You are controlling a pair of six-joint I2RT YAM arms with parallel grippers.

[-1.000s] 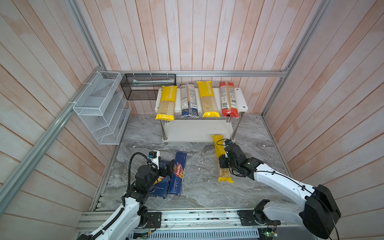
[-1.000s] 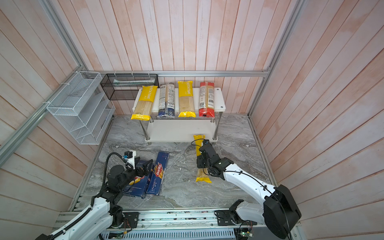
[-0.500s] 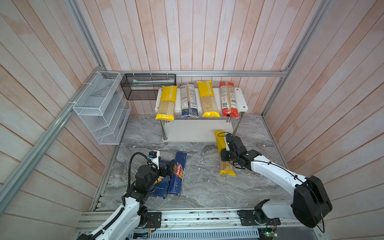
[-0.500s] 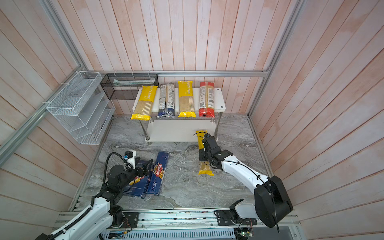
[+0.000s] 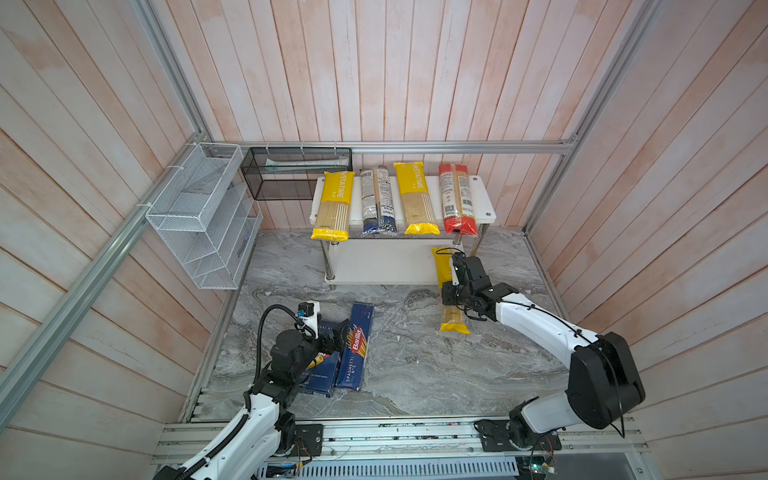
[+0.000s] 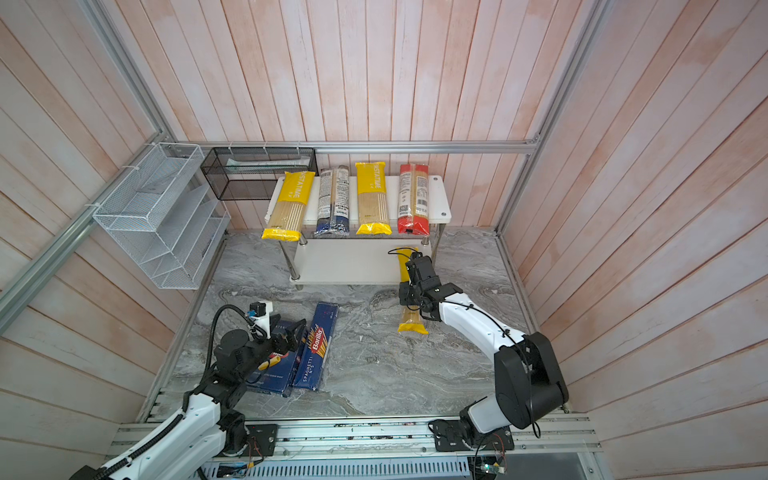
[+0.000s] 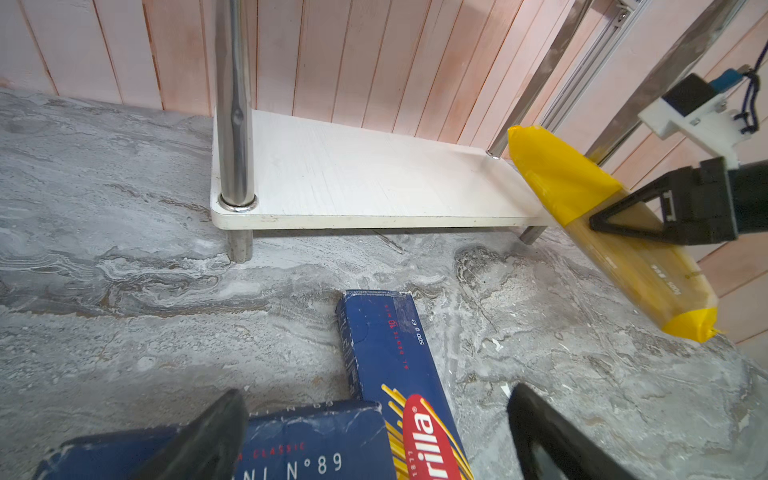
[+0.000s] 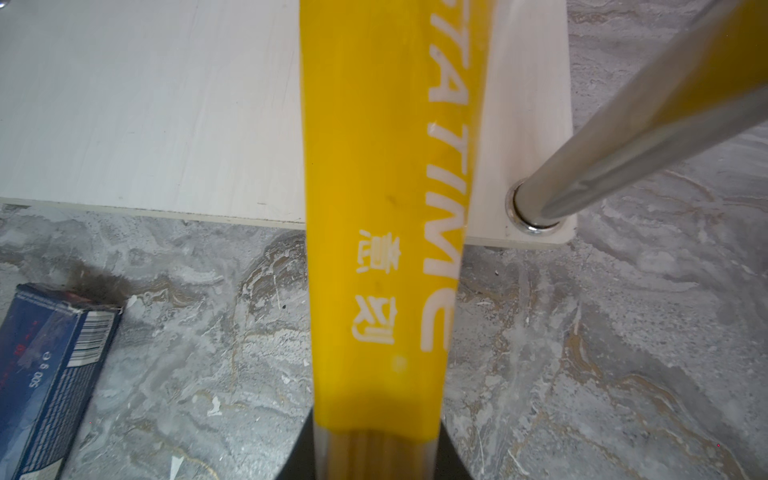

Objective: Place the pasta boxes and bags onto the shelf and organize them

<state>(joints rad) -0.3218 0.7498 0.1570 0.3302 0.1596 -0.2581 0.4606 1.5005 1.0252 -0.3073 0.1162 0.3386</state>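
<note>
Bags: five in all, three yellow, one red-ended, one blue-ended.
Boxes: two, both dark blue, a wide box [image 5: 322, 370] and a narrow box [image 5: 355, 349].
Shelf: one, made of two white boards on chrome legs, a top board [image 5: 484, 199] and a lower board [image 5: 374, 262].
On the top board: four bags lie side by side, their near ends hanging over the front edge. From the left they are the left yellow bag [image 5: 332, 203], the blue-ended bag [image 5: 377, 199], the middle yellow bag [image 5: 415, 199] and the red-ended bag [image 5: 457, 199].
Over the lower board: the far end of the held yellow bag [image 8: 382, 249] reaches over its right end, just beside the right front leg [image 8: 582, 166]. Whether it touches the board cannot be told.
Right gripper [image 5: 457, 286]: clamped tight around the middle of the held yellow bag, which is tilted.
Left gripper [image 7: 376, 395]: jaws wide apart with nothing in them, low over the boxes.
Boxes' place: flat on the grey tabletop [image 5: 415, 365], side by side and touching, at the front left, well apart from the shelf.
Wire rack [image 5: 199, 220]: one, white, on the left wall.
Basket [image 5: 291, 187]: one, black mesh, on the back wall just left of the top board. A pale long thing lies in it, too dim to name.
</note>
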